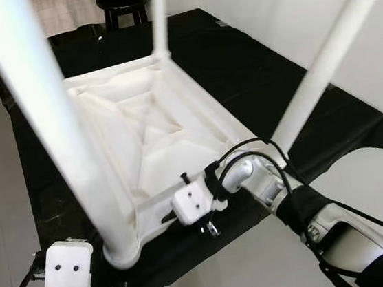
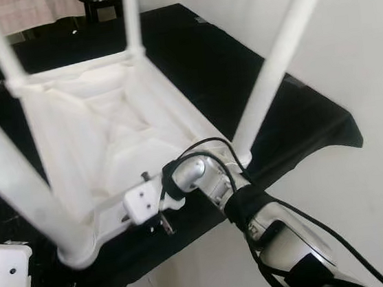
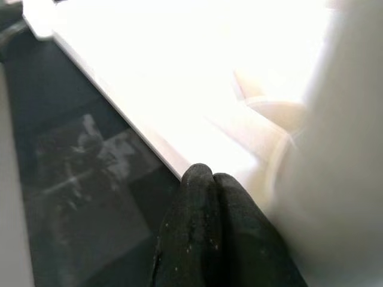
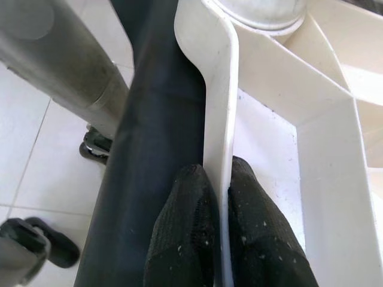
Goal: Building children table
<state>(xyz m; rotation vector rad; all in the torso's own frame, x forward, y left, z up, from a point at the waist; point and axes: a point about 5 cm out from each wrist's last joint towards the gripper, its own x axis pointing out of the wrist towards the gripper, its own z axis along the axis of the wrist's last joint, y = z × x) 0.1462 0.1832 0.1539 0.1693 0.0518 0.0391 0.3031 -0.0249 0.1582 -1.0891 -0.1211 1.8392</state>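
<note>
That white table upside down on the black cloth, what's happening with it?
The white table lies upside down on a black cloth, all four legs pointing up. The right gripper is pinching its near rim. The left gripper is shut beside the nearest leg's base, against the table's edge.

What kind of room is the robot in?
Probably a room in a home, used as a work spot. The floor is pale tile, a black cloth is spread on a raised table, and a white plastic children's table lies upside down on the cloth. A dark stool stands behind.
</note>
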